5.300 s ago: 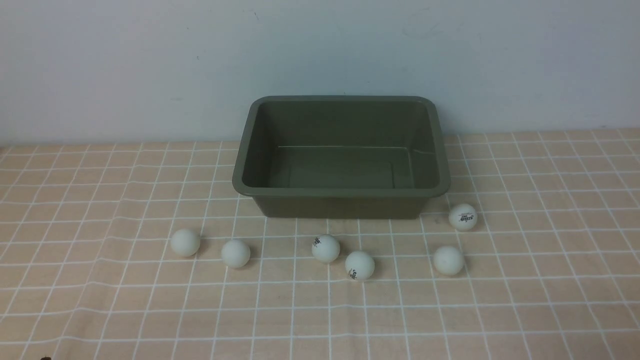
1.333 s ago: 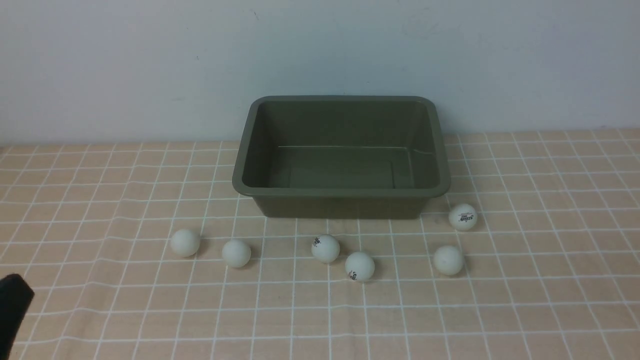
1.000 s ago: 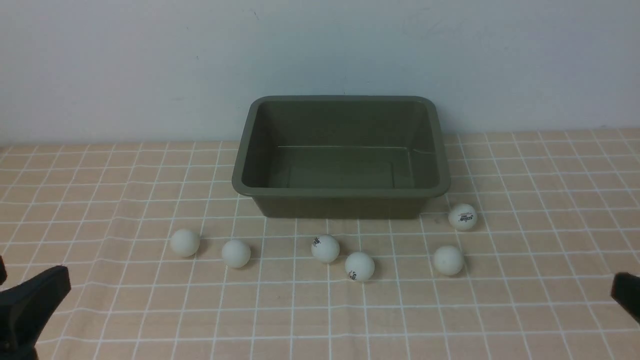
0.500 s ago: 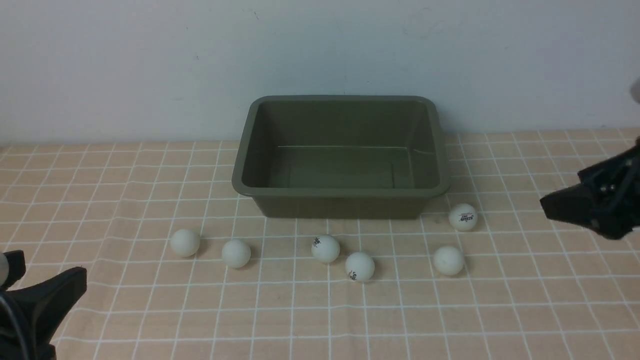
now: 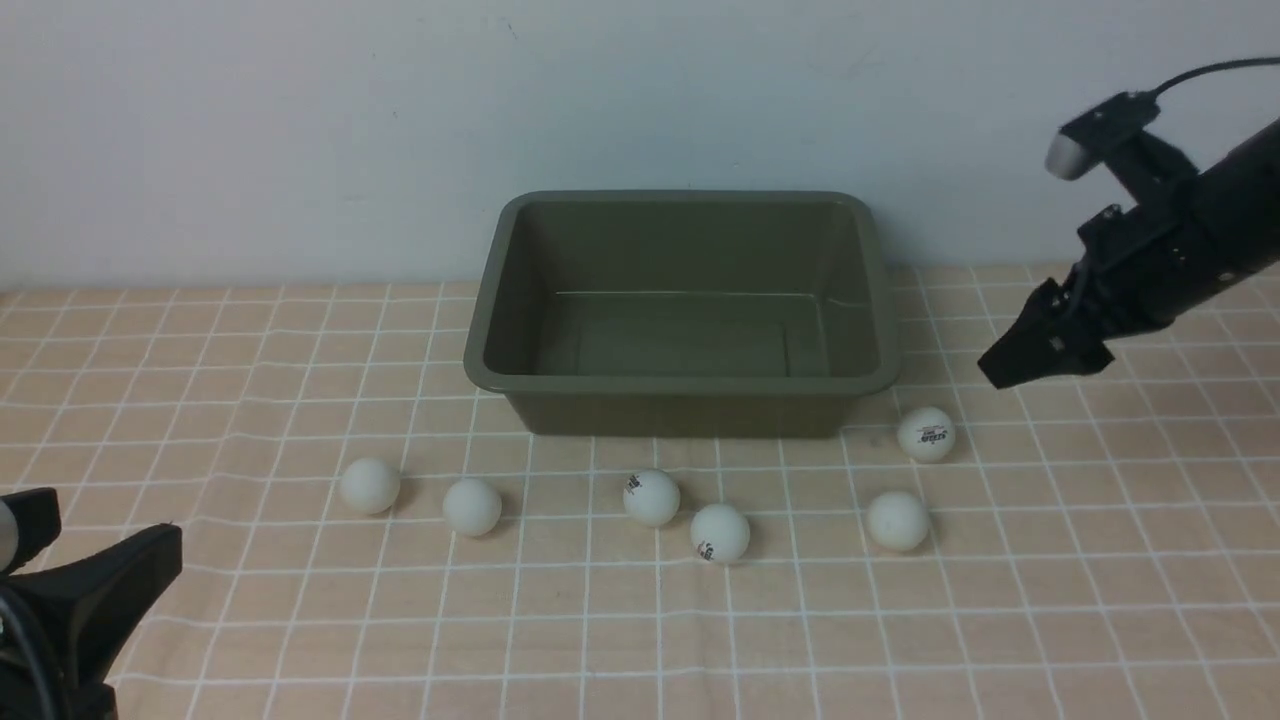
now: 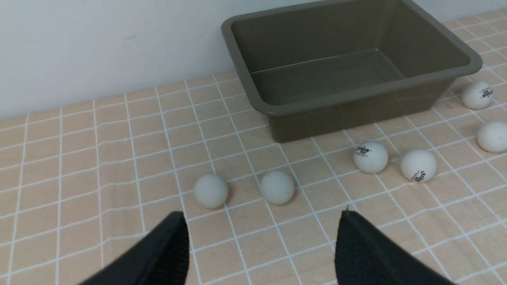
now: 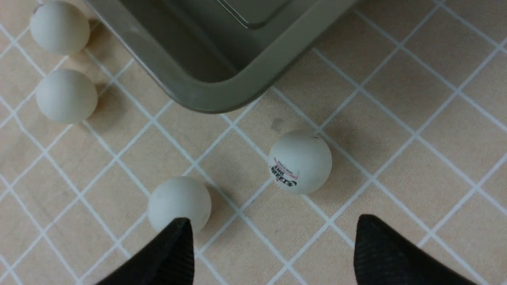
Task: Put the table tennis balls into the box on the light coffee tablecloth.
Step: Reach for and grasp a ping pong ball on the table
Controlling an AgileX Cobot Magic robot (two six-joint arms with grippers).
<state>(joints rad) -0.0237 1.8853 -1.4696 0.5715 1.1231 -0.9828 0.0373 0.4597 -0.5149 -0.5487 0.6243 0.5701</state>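
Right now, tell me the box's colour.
Dark olive green box, plain all over; clearest in the left wrist view.

Front camera faces wall [image 5: 300, 120] — wrist cameras (nearer) look down; all share the box [image 5: 680, 412].

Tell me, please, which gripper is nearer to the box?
Right. The right gripper hangs just past the right front corner of the box; the left gripper sits far off toward the front left.

Olive-green box [image 5: 680, 386], white balls [image 5: 651, 497], some black-marked, peach-tan tablecloth [image 5: 400, 625] with white grid
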